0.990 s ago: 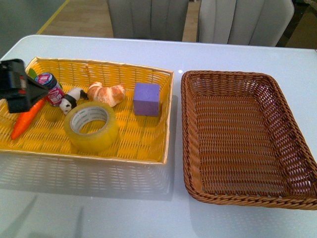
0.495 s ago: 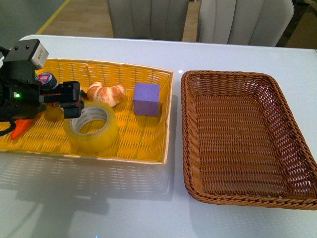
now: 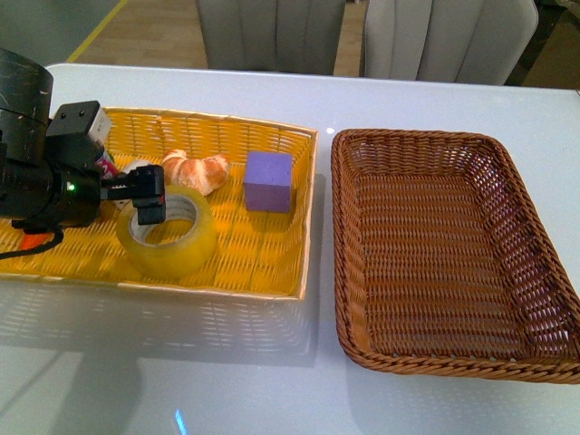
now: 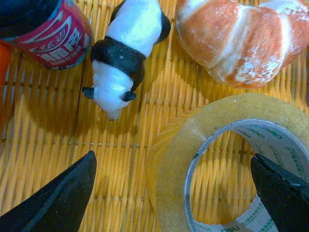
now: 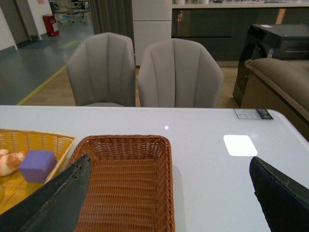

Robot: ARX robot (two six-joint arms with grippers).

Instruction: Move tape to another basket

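**Step in hand:** seat the left pincer (image 4: 172, 157) on the tape (image 3: 177, 254) before closing.

**Position of the work.** The tape lies flat, hole upward, in the yellow woven tray (image 3: 217, 288), near its front wall. The croissant (image 3: 196, 170) is just behind it and the purple cube (image 3: 268, 181) is near it on the basket side. The dark-brown wicker basket (image 3: 337, 227) stands beside the tray on the desk (image 3: 181, 381).

**Left pincer state.** It is spread wide and holds nothing. In the left wrist view one finger (image 4: 58, 193) is outside the roll, over bare tray weave. The other (image 4: 282, 191) is over the core opening, so the wall of the roll sits between them. Whether the tips are already down at wall level cannot be told from this view.

**Procedure.**
1. Lower until both fingers overlap most of the wall, stopping short of the tray floor.
2. Keep the outer finger clear of the panda figure (image 4: 123, 53) and the red can (image 4: 48, 24), which are both near.
3. Close squarely across the wall. A shallow or skewed grip would probably let the smooth roll swing or slip.
4. Lift straight up above the tray wall before travelling, because the basket rim is also raised.

**Right pincer** (image 5: 169, 159). It is wide, holds nothing, and hangs high over the desk on the basket side. Keep it out of the transfer path.
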